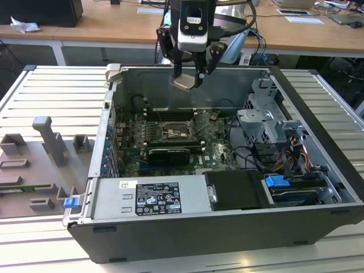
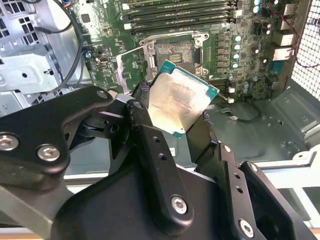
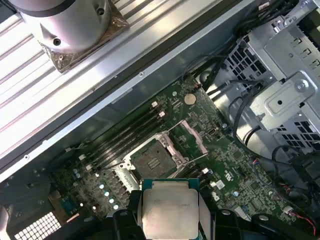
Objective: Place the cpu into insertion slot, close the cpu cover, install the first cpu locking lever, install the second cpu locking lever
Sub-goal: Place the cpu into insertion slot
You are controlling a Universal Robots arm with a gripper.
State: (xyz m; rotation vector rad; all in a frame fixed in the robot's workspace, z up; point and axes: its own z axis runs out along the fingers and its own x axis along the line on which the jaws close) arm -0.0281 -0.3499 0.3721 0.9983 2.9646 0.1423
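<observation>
My gripper (image 1: 188, 79) hangs above the open computer case, shut on the cpu (image 1: 185, 83), a pale silver square chip with a green edge. In both wrist views the cpu (image 2: 181, 99) (image 3: 167, 210) sits clamped between the black fingers (image 2: 145, 130), tilted and well above the green board. The insertion slot (image 1: 173, 132) (image 2: 175, 52) (image 3: 156, 161) lies bare below it, its brownish contact field showing. The cpu cover (image 3: 194, 136) (image 2: 124, 70) is swung up beside the slot.
Case walls (image 1: 187, 71) surround the board. Long black memory slots (image 2: 180, 12) run beside the socket. A drive cage (image 1: 267, 122) with cables stands at the exterior view's right, and the power supply (image 1: 151, 196) lies in front. A grey fixture tray (image 1: 40, 165) sits outside the case.
</observation>
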